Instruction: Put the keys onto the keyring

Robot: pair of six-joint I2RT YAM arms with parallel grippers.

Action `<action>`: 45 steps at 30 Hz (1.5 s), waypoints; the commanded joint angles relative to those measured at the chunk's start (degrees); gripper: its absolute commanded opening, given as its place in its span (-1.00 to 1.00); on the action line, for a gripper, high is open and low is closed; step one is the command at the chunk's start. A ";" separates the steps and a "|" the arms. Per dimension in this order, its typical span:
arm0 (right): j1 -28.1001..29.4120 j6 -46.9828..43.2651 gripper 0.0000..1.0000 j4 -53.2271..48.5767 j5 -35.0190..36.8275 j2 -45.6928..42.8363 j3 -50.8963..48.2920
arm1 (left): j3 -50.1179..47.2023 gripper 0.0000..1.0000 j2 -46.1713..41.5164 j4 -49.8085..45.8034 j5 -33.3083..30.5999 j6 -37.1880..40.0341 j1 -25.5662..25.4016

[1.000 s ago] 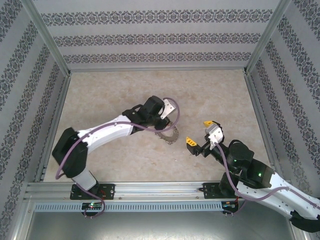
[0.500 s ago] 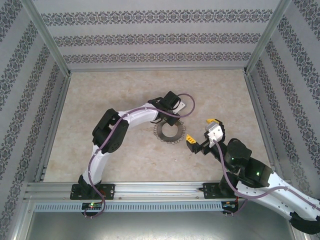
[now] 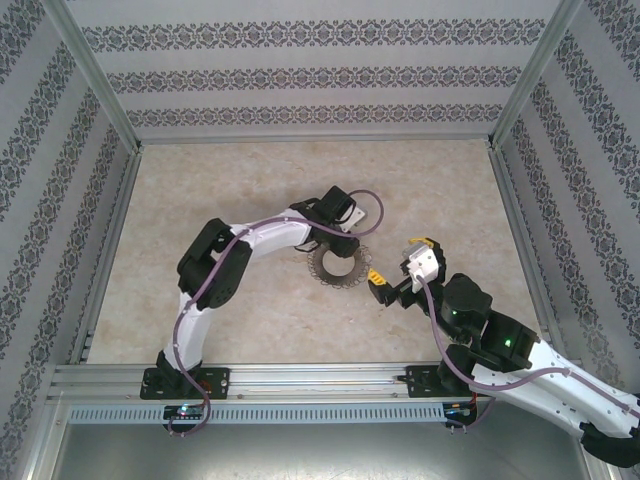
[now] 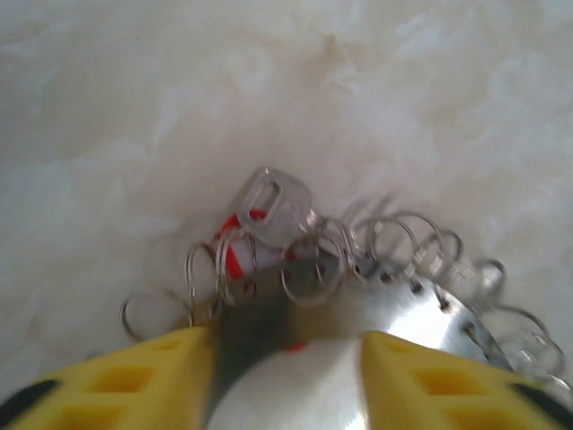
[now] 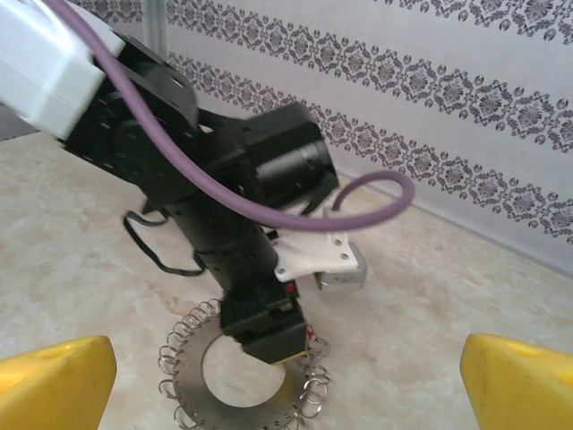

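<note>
the left gripper [image 4: 285, 340] is down on the rim of the keyring [image 3: 336, 268], which lies flat in the middle of the table [image 3: 200, 190] like a grey toothed wreath. from its wrist view the red key [image 4: 235, 251] sits among the small wire loops at the ring's edge, just ahead of the yellow fingers [image 4: 161, 376] and beside a silver key [image 4: 273, 202]. whether it is truly threaded on, i can't tell. to do this well, i'd say, lift away straight and slow so no loop snags a fingertip and drags the key off, then check that it hangs. the left gripper's jaws stand partly apart, straddling the rim, clamping nothing i can make out. the right gripper [image 3: 398, 262] hovers just beside the ring, spread wide and empty.
</note>
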 commanded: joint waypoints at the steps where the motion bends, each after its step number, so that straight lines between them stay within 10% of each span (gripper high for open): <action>1: -0.62 2.83 0.96 -2.21 4.94 -0.69 0.49 | -5.28 0.43 -9.66 2.98 1.93 -1.41 0.33; 5: -0.82 4.38 0.96 -3.43 8.88 -2.39 -0.75 | -16.72 0.99 -23.63 5.71 3.06 -2.55 0.15; 12: -4.87 5.89 0.96 -1.21 16.75 -2.84 -3.07 | -42.75 1.00 -56.00 14.49 -3.07 -3.69 0.23; 18: -26.01 14.12 0.96 3.51 -3.57 8.06 -4.52 | -53.89 1.00 -70.73 19.42 -22.09 -5.54 1.36; 26: -43.66 10.83 0.96 21.22 -12.09 8.45 -16.31 | -57.78 1.00 -71.07 21.84 -31.62 -3.75 6.68; 45: -50.44 -1.21 0.96 65.29 -21.59 45.38 -19.21 | -63.96 1.00 -59.83 41.66 -37.53 1.52 17.93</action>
